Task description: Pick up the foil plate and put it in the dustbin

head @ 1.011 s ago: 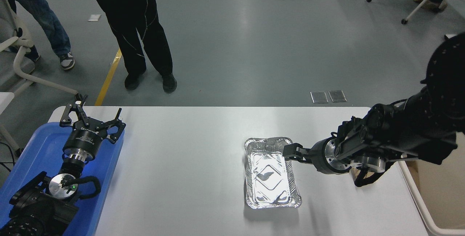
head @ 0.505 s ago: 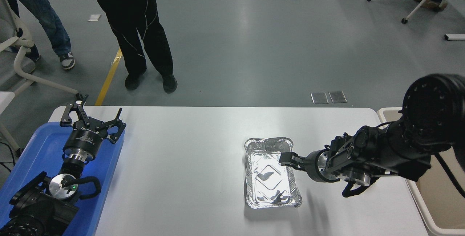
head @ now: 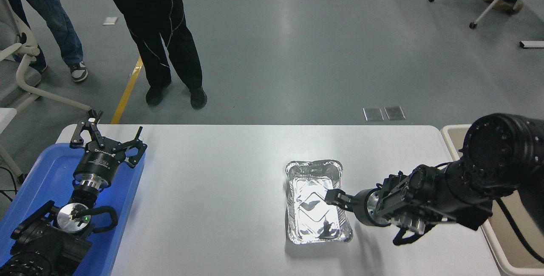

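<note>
Foil plate [head: 318, 201]: lies flat on my white desk [head: 221, 191], right of centre, long side running away from me, its crinkled walls catching the light.
Right pincer [head: 332, 196]: mine, reaching in from the right, tips over the plate's right rim and inner base; I cannot tell whether it is open or closed.
Dustbin [head: 451, 133]: cream, off the desk's right edge, largely hidden behind my right arm.
Left pincer [head: 106, 138]: mine, parked at the lower left with fingers spread wide, gripping nothing, above the blue tray [head: 38, 182].
Far side: 2 people [head: 157, 34] stand on the grey floor beyond the desk.
</note>
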Tool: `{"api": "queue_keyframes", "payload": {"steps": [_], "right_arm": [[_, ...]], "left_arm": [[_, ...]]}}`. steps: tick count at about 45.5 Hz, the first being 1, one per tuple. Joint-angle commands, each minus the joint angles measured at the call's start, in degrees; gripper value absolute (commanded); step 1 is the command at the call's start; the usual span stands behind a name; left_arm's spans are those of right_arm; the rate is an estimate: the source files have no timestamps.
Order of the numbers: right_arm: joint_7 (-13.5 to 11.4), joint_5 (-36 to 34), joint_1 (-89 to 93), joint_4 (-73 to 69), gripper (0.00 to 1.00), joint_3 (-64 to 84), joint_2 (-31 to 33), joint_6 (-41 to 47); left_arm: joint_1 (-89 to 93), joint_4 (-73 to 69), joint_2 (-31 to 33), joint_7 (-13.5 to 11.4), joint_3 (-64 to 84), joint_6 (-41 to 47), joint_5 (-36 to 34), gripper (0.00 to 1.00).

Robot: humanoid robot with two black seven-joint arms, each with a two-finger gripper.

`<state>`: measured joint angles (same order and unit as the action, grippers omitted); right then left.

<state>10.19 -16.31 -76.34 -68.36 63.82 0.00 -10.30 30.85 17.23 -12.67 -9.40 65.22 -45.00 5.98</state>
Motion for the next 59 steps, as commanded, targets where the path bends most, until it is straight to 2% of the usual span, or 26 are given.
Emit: {"api": "queue_keyframes", "payload": {"steps": [1, 5, 6, 26, 32, 39, 52, 59], "right_arm": [[0.0, 1.72, 3.04, 1.83, 0.23, -0.98, 0.0, -0.16], [0.0, 1.72, 3.48, 2.18, 0.02, -1.07, 0.0, -0.16], [0.0, 1.72, 3.48, 2.27, 0.0, -1.07, 0.0, -0.16], [0.27, 1.72, -1.35, 1.13, 0.0, -0.81, 0.0, 0.02], [2.37, 3.21, -6.62, -3.43, 0.0, -0.36, 0.0, 0.63], [5.62, 9.35, -15.23, -11.34, 0.0, 0.16, 0.0, 2.39], [11.07, 22.54, -37.72, -26.46, 0.0, 6.84, 16.86, 15.03], [11.43, 27.73, -49.33, -28.23, 0.0, 7.02, 27.49, 29.09]], "left_arm": [[0.0, 0.0, 0.01, 0.0, -0.01, 0.0, 0.0, 0.99], [0.0, 0.0, 0.01, 0.0, -0.01, 0.0, 0.0, 0.99], [0.0, 0.0, 0.01, 0.0, -0.01, 0.0, 0.0, 0.99], [0.0, 0.0, 0.01, 0.0, 0.08, 0.0, 0.0, 0.99], [0.0, 0.0, 0.01, 0.0, -0.01, 0.0, 0.0, 0.99], [0.0, 0.0, 0.01, 0.0, -0.01, 0.0, 0.0, 0.99], [0.0, 0.0, -0.07, 0.0, -0.01, 0.0, 0.0, 0.99], [0.0, 0.0, 0.01, 0.0, 0.08, 0.0, 0.0, 0.99]]}}
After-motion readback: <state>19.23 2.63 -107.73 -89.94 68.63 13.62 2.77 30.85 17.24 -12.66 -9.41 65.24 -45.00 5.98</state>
